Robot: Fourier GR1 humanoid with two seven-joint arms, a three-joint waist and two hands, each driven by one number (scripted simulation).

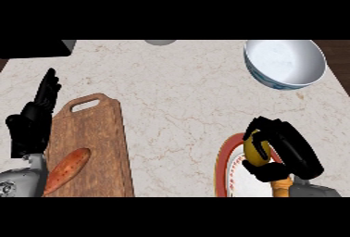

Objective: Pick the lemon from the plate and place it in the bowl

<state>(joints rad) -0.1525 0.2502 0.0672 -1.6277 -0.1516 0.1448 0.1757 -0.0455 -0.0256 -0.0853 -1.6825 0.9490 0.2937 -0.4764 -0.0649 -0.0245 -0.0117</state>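
Note:
A yellow lemon (255,149) sits inside my right hand (287,150), whose black fingers and thumb curl round it, over the red-rimmed plate (223,163) at the lower right. The plate is partly hidden by the hand and forearm. A white bowl (284,63) with a blue-patterned rim stands at the far right of the counter, well beyond the hand. My left hand (33,124) rests open at the left edge, fingers pointing up, beside the cutting board.
A wooden cutting board (96,139) lies at the lower left with an orange sweet potato (68,169) on it. A dark object (34,48) fills the far left corner. A small grey round thing (160,42) shows at the back edge.

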